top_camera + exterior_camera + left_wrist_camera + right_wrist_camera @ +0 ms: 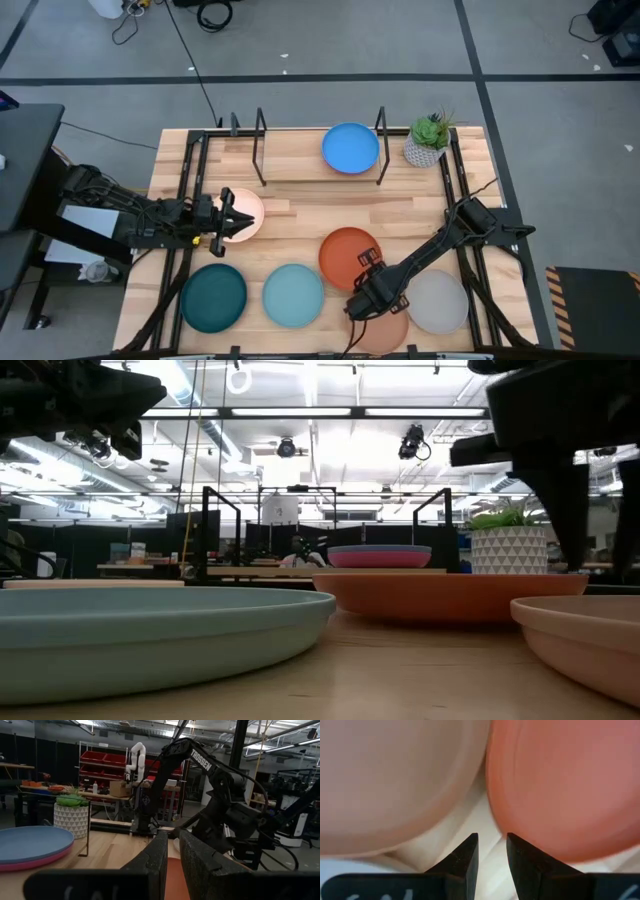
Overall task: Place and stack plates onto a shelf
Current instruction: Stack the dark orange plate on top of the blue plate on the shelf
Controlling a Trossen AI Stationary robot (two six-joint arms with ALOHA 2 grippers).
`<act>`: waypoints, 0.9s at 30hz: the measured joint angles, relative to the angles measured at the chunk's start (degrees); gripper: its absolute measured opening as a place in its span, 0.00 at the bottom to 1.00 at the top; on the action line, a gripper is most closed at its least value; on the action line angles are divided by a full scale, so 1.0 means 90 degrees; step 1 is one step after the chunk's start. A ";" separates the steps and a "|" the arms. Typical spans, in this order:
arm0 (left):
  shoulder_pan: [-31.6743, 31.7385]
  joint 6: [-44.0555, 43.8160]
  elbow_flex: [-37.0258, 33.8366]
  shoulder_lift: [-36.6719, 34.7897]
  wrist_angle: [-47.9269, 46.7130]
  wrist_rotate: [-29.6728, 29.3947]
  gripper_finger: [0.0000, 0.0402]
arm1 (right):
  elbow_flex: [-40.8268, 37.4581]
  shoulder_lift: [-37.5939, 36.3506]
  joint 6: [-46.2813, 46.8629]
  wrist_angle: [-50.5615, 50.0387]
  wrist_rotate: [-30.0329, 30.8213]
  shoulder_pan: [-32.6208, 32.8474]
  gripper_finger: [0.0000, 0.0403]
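I see my right hand (362, 297), fingers nearly closed on nothing, between round matte orange plate (349, 254) and peach plate (385, 328). Left hand (226, 222), near-closed, over cream-pink plate (246, 212).

I see bright, even light from above on the table (300, 215), with only soft, small shadows. Looking level across it, the long ceiling lamps (400, 412) glare white, so the arms look like black shapes. The light blue plate (150, 630) up close is blurry. On my right wrist camera, the peach plate (395, 785) and orange plate (570, 785) are smeared and fuzzy.
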 joint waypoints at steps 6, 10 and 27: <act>-0.0001 -0.0003 0.0001 0.0000 0.0000 -0.0002 0.14 | -0.0125 0.0000 -0.0520 0.0316 0.0121 -0.0002 0.26; 0.0002 -0.0054 0.0000 0.0000 -0.0002 0.0000 0.14 | -0.0442 0.0000 -0.0583 0.0414 0.0126 -0.0002 0.26; -0.0001 -0.0220 -0.0001 0.0000 -0.0002 -0.0001 0.14 | -0.0742 -0.0015 -0.1258 0.0826 0.0723 0.0017 0.04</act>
